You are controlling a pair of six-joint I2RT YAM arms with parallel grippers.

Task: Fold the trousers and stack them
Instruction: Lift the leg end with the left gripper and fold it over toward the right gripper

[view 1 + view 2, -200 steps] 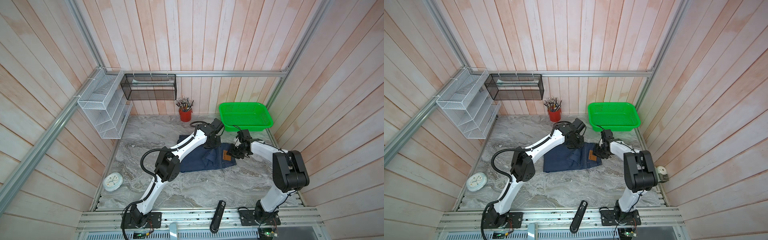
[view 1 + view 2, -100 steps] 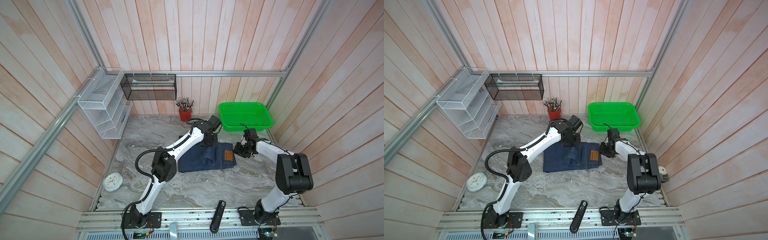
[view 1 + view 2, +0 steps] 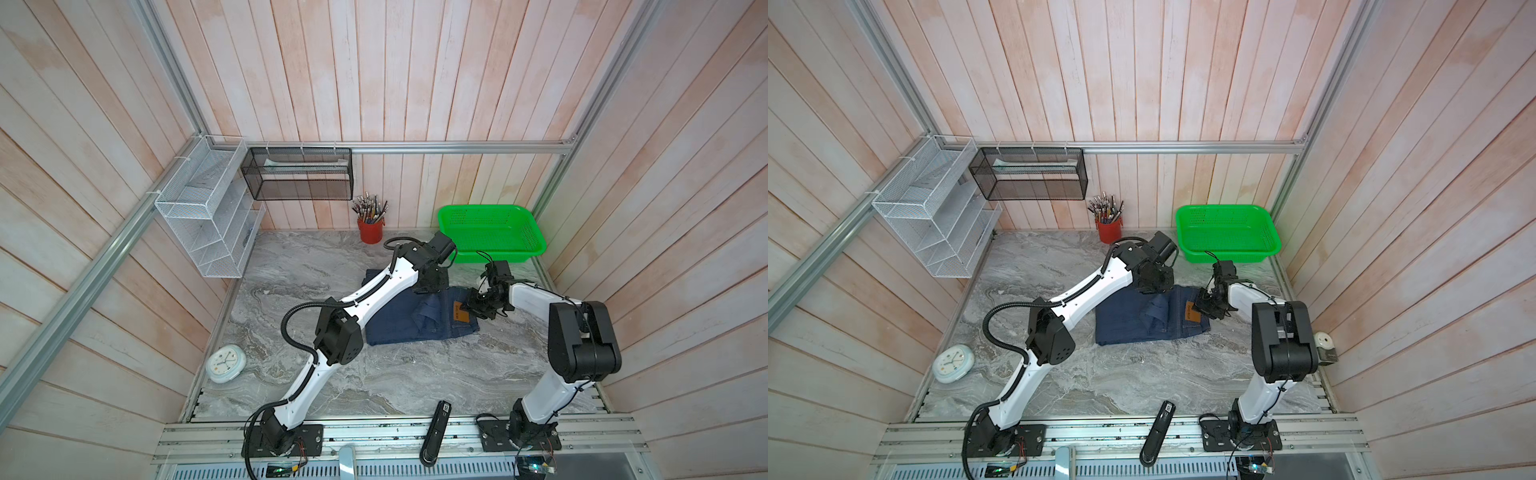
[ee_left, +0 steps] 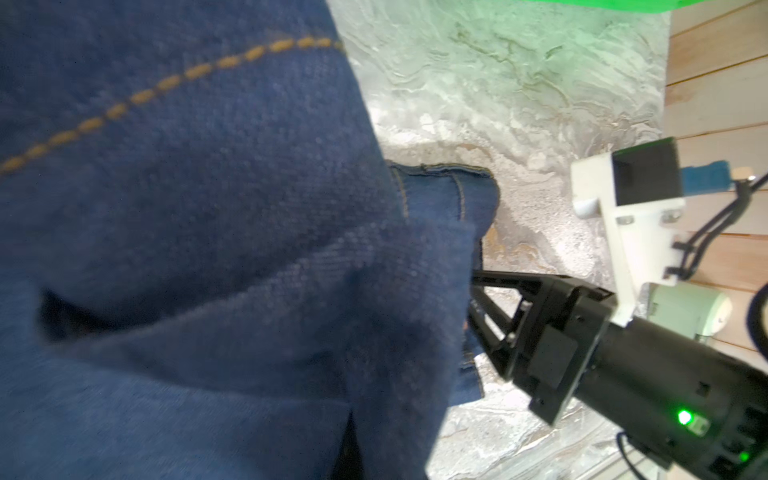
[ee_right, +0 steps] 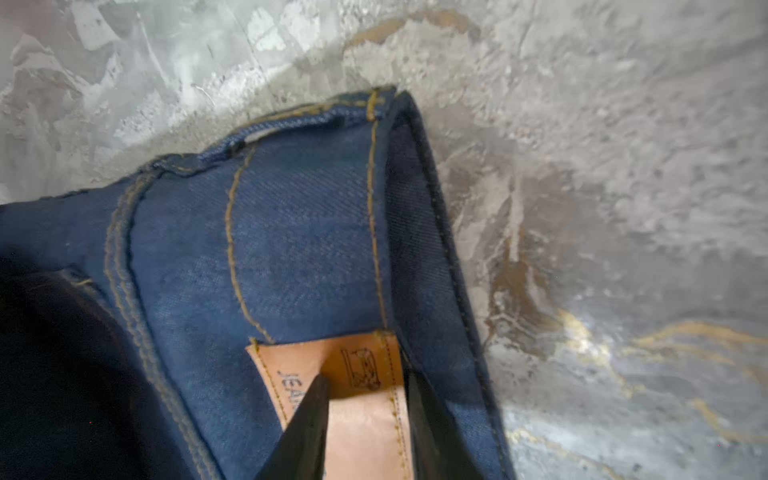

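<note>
Your trousers lie folded near the table middle; left gripper is clamped on denim at their 12 o'clock edge (fingers hidden). Right gripper sits narrowly parted over the tan patch, 3 o'clock end.

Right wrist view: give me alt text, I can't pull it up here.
The right gripper, its two black fingertips parted, is poised over the tan leather patch on the waistband of dark blue jeans. The jeans lie on a grey marble-look table that fills the rest of the frame.
</note>
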